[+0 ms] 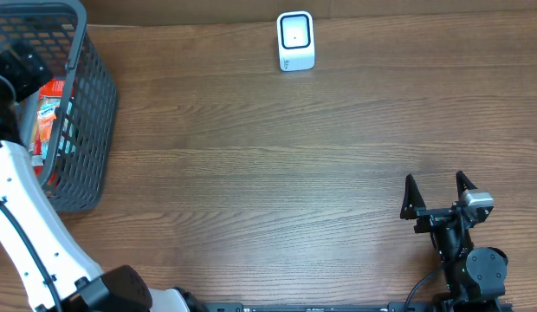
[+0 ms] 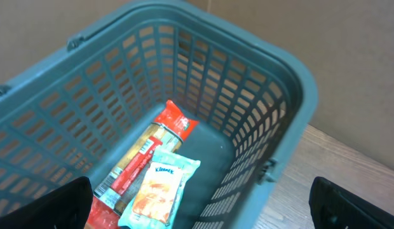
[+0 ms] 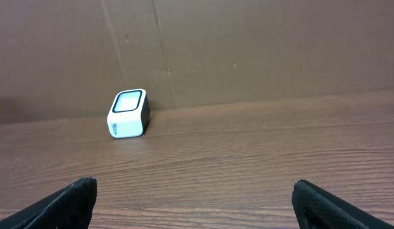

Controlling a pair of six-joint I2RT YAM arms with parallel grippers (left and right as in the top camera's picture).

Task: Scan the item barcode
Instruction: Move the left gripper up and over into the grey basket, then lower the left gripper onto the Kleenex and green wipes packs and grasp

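A grey-blue plastic basket holds a Kleenex tissue pack lying on a long red and tan packet with a barcode near its lower end. My left gripper hangs open above the basket's inside, holding nothing. In the overhead view the basket stands at the table's left edge with the items inside. The white scanner stands at the back middle. My right gripper stands open near the front right, pointing at the back wall to the right of the scanner, with nothing between its fingers.
A brown cardboard wall runs behind the table's back edge. The basket's right wall lies between the left gripper's fingers, with bare wooden table to its right.
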